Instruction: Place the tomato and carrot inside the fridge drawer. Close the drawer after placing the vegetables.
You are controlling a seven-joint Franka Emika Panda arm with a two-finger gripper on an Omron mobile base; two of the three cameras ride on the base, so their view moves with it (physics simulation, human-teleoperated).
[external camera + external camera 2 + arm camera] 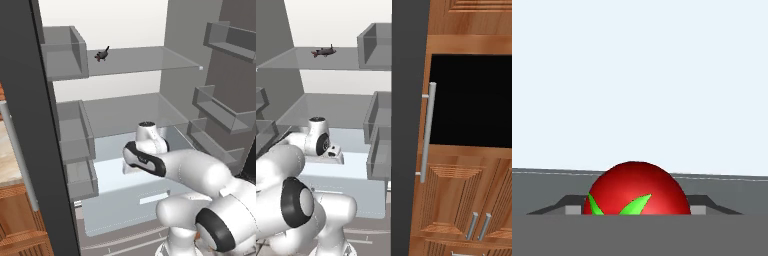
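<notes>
Open fridge, seen from both sides of the base. White arm [190,170] reaching forward and down over the fridge drawer [117,210], a pale translucent bin pulled out at the bottom of the fridge, across its width. Wrist bent down over the drawer's open top; hand hidden behind the arm in the left base view, partly seen in the right base view above the pale drawer [348,175].

Tomato [637,189] at the bottom centre of the hand view: glossy red ball with green leaves, directly ahead of the pincer [635,210] and between its two grey finger tips [573,210], one at each flank. Fingers touching the tomato's sides or just beside them: cannot tell, so grip state unclear. Pale bluish-white surface behind the tomato, dark grey band below it.

Glass shelves [145,60] above the drawer; small dark object [102,54] lying on the upper shelf, well apart from the arm. Grey door bins [220,112] on the open door to the right. Wooden cabinets [466,200] with bar handles beside the fridge in the right base view.
</notes>
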